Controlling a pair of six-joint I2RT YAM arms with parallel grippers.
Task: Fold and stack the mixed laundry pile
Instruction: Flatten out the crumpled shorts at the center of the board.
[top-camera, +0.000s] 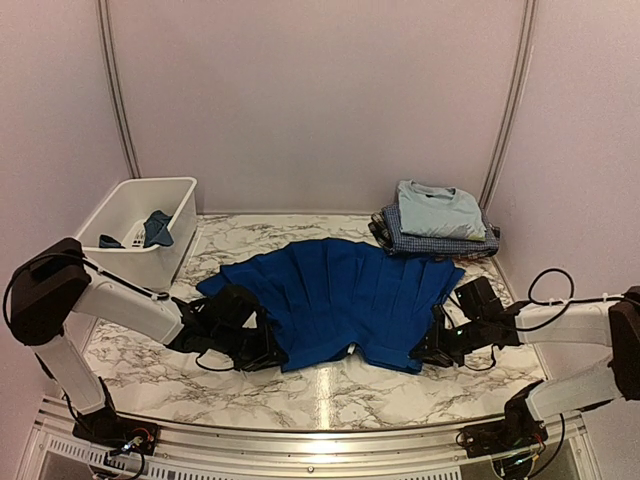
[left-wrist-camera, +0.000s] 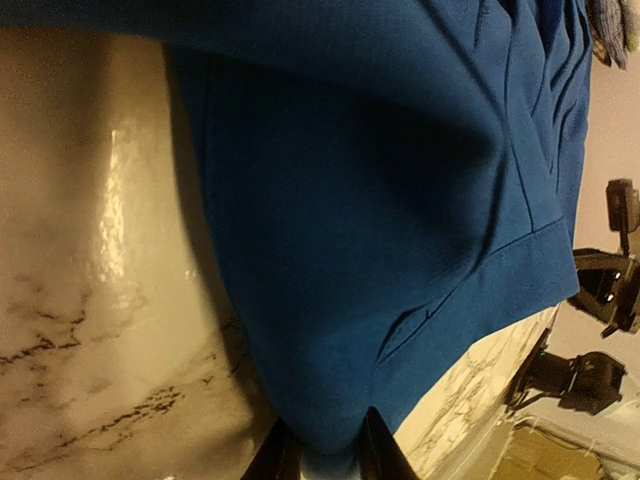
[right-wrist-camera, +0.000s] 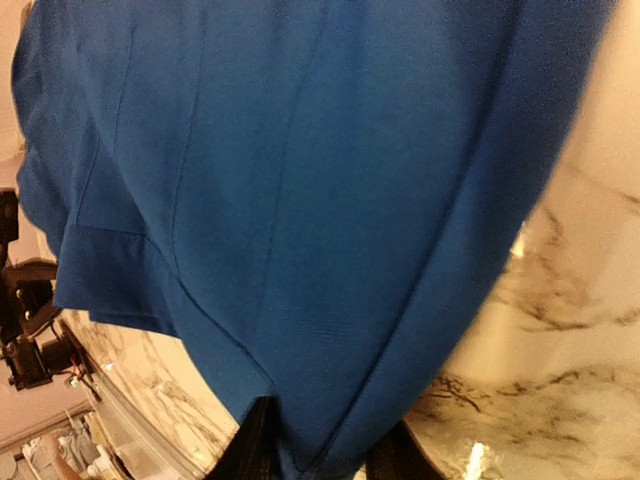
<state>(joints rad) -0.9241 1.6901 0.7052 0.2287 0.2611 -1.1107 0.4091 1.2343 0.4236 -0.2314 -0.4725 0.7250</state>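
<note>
Presently left gripper (left-wrist-camera: 322, 445) and right gripper (right-wrist-camera: 320, 445) are nipping near corners of the royal blue garment (top-camera: 340, 290) — jaws nearly shut on cloth. I am readying an even fold.

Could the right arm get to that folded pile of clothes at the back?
Probably yes: the folded pile lies just behind it, with nothing between. But the right gripper is busy pinching the blue garment at its edge.
</note>
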